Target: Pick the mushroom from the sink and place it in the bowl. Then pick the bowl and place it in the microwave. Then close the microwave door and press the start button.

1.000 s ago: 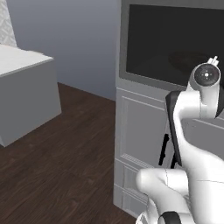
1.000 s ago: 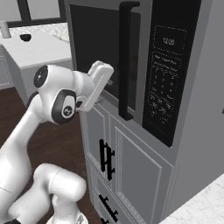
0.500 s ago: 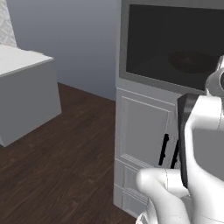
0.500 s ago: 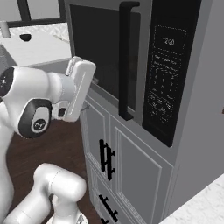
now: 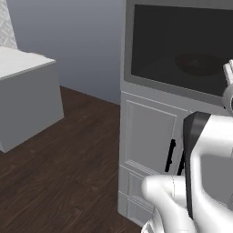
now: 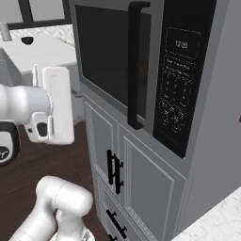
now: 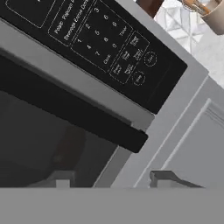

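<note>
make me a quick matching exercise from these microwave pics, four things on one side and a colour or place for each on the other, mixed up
Things:
1. microwave door
2. door handle
3. keypad panel
4. floor

Descriptions:
A. dark brown wood planks
B. black vertical bar beside the glass
C. shut, with a large dark window
D. right of the handle, with a clock readout at its top

Pairs: 1-C, 2-B, 3-D, 4-A

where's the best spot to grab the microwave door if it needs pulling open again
Probably the long black handle on the microwave door: it runs vertically beside the keypad and stands proud of the glass. Come at it from the front, one finger on each side of the bar.
</note>
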Robot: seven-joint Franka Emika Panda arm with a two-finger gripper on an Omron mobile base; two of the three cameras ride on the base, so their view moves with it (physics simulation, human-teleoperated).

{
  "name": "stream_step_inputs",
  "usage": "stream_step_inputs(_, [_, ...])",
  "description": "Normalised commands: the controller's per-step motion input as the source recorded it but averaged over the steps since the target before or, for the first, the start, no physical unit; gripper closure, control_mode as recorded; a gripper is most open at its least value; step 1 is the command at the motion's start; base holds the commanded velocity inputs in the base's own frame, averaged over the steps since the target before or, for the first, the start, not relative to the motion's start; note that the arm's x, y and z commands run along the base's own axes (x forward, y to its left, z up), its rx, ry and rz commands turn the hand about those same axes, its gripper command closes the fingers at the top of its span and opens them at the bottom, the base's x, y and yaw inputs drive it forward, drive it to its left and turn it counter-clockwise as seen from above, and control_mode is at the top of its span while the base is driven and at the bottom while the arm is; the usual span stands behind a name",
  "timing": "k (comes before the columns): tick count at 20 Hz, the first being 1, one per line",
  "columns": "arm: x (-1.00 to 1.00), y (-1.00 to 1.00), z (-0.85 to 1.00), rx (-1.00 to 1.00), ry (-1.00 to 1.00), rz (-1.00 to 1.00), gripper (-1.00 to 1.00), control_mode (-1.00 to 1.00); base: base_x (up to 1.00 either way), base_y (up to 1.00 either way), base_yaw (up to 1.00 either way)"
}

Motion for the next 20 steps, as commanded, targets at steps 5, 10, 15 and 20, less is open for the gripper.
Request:
stream_step_inputs(5, [-0.38, 0.01, 0.0, -0.57, 0.19, 0.09, 1.0, -1.0, 0.0, 0.0, 0.0])
stream_step_inputs(10, [-0.29, -0.12, 0.0, -0.49, 0.14, 0.09, 1.0, -1.0, 0.0, 0.0, 0.0])
stream_step_inputs(15, [-0.1, -0.31, 0.0, -0.32, 0.2, 0.09, 1.0, -1.0, 0.0, 0.0, 0.0])
stream_step_inputs(20, [-0.14, -0.48, 0.0, -0.2, 0.29, 0.02, 1.0, -1.0, 0.0, 0.0, 0.0])
